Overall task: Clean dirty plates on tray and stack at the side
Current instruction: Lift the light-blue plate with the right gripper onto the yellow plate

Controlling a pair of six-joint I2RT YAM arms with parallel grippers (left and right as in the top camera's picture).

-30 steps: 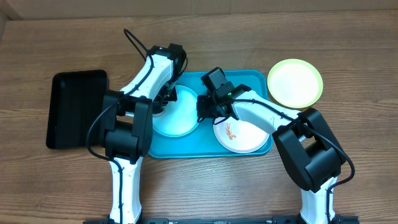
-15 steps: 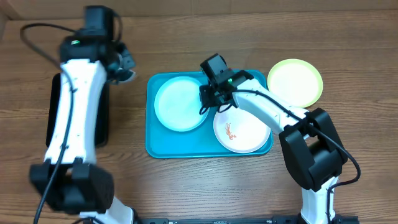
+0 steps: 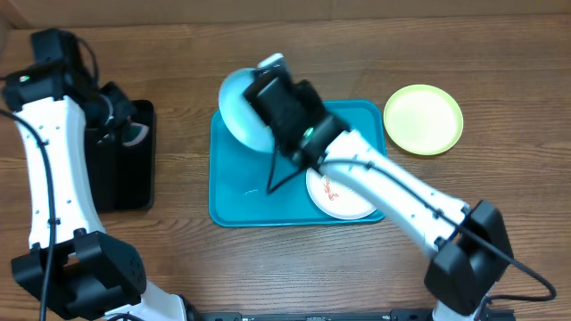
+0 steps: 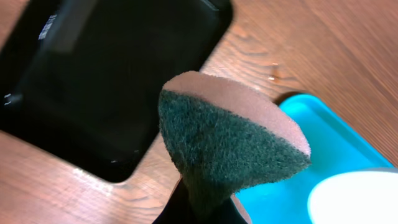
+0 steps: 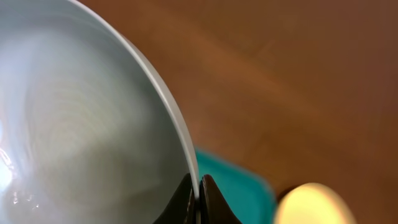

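Lifting clear, the light blue plate (image 5: 81,124) tilts over the 11 o'clock corner of the turquoise tray (image 3: 241,203), rim pinched in my right gripper (image 5: 198,190). My left gripper (image 4: 200,208), clenching the sponge (image 4: 230,149), swung off to 9 o'clock; stacking seems next.

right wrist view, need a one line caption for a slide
Right claw pinching the rim of the light blue plate, held over the turquoise tray.

- Wood-grain bench (image 3: 294,267), faint sheen.
- Smooth, glossy plastic on turquoise tray (image 3: 234,201).
- Shiny, smooth plastic look on black tray (image 4: 93,74).
- Rough green fibre face, soft tan foam back on sponge (image 4: 230,149).
- Slick, glossy plastic on pale blue plate (image 5: 74,124).
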